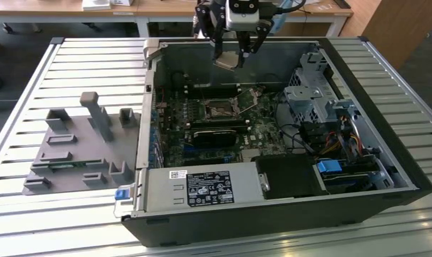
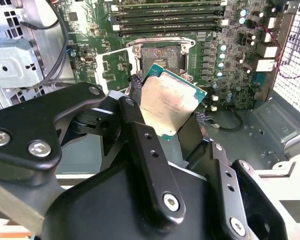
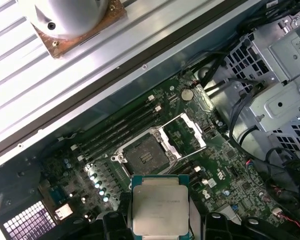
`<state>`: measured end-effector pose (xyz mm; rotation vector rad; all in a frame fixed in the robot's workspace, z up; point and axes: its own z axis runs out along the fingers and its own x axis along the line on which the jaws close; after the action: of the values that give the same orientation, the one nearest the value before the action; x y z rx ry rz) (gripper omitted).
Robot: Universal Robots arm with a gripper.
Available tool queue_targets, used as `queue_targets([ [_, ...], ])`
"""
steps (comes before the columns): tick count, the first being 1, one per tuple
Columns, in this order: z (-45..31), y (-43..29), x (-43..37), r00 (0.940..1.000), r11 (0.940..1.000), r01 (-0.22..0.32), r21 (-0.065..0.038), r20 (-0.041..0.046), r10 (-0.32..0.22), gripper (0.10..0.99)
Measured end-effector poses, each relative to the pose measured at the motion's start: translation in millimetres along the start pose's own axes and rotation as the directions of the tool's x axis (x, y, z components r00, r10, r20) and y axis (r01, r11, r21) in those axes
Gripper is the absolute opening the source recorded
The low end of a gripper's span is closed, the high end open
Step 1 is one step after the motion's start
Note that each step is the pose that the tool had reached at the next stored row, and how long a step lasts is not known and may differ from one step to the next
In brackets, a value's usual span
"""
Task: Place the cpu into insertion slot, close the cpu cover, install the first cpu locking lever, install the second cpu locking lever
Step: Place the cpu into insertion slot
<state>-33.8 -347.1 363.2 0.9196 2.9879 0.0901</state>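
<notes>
Gripper (image 1: 232, 55): clamped on cpu (image 1: 228, 62), fingers (image 2: 140, 135) pinching two opposite edges, metal top visible in both wrist views. Hangs high over open case (image 1: 273, 225), near its far wall in the exterior view, well above board (image 1: 194, 115). Not yet seated. Socket (image 3: 144, 154) bare below, cover (image 3: 186, 134) flipped up just beside it, so way in looks open.

Risks, as judged:
- Sits skewed vs socket in the second wrist view. If lowered w/o squaring up, could land corner-first and bend contacts.
- Held by thin edges only. Could slip or twist in grip on a jolt, then drop onto board.
- Could go in w/ wrong orientation if notches not matched. Can't tell the marks from here.
- Might clip raised cover on the way down if approach drifts sideways.
- Pressing down while misaligned = likely damage to both cpu and socket.
</notes>
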Motion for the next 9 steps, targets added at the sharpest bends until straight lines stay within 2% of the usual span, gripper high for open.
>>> queue_targets([
  [9,0.1,0.0,0.0,0.9985,0.9985,-0.055,0.001,0.0042,0.055,0.537],
])
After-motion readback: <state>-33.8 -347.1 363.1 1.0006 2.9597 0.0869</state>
